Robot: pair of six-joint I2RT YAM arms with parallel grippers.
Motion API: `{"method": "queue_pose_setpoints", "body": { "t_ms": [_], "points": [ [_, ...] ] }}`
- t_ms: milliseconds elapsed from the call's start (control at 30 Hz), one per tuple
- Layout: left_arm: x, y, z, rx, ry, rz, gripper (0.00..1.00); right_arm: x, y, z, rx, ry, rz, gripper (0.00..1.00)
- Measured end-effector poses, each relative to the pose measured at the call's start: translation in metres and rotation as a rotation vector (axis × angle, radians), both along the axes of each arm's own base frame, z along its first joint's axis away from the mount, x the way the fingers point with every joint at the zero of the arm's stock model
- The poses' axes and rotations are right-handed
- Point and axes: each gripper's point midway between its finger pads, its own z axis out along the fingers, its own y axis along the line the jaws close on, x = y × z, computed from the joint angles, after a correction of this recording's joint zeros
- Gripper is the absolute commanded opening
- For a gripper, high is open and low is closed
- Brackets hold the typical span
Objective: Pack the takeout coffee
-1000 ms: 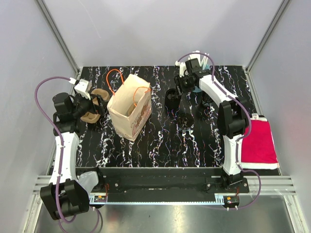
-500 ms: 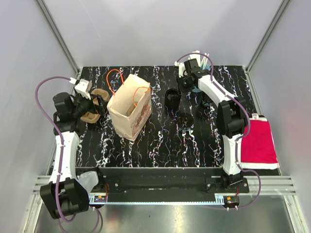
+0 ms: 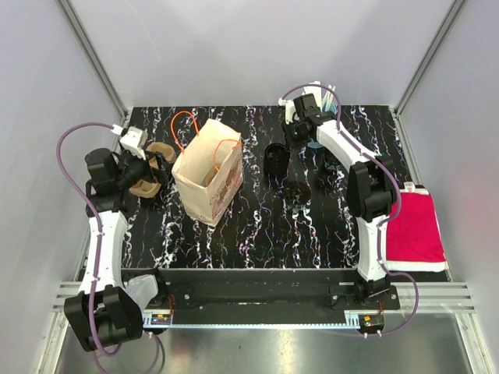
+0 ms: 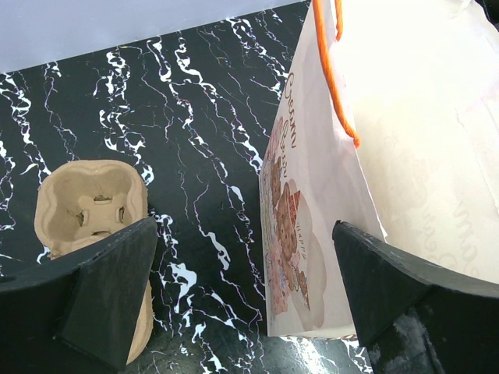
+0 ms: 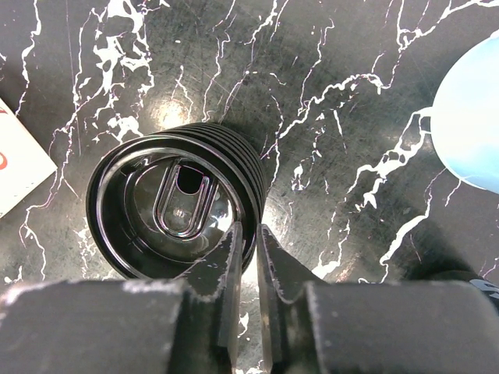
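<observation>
A stack of black cup lids stands on the marbled table, also seen in the top view. My right gripper (image 5: 248, 241) pinches its right rim, one finger inside the lids' edge and one outside. A second black object (image 3: 296, 191) stands just in front of it. The open paper bag (image 3: 208, 175) with orange handles stands left of centre. A cardboard cup carrier (image 4: 90, 214) lies left of the bag (image 4: 374, 156). My left gripper (image 4: 243, 257) hangs wide open between carrier and bag, holding nothing.
A light blue round object (image 5: 472, 128) lies right of the gripped lids. A pink cloth (image 3: 413, 226) sits off the table's right edge. Grey walls enclose the table on three sides.
The right gripper's jaws have come together onto the stack's rim. The left arm has not moved.
</observation>
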Motion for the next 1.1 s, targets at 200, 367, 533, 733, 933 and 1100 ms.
{"method": "queue_pose_setpoints", "body": {
  "t_ms": [200,367,533,733,933,1100],
  "points": [
    [0.0,0.0,0.0,-0.001,0.0,-0.002,0.99,-0.001,0.002,0.0,-0.003,-0.001,0.007,0.32],
    [0.0,-0.001,0.0,-0.001,0.0,-0.003,0.99,-0.001,0.004,0.0,-0.003,-0.001,0.011,0.32],
    [0.0,-0.001,0.0,-0.001,0.0,-0.003,0.99,-0.002,0.005,-0.006,-0.007,0.01,0.013,0.3],
    [0.0,0.0,0.0,-0.001,0.0,-0.003,0.99,-0.002,0.004,-0.014,-0.018,0.023,0.01,0.27],
    [0.0,-0.001,0.0,-0.002,0.0,-0.005,0.99,-0.002,0.002,-0.015,-0.025,0.021,0.005,0.24],
    [0.0,-0.001,0.0,-0.001,0.0,-0.005,0.99,-0.001,0.001,-0.015,-0.033,0.017,0.001,0.19]
  ]
}}
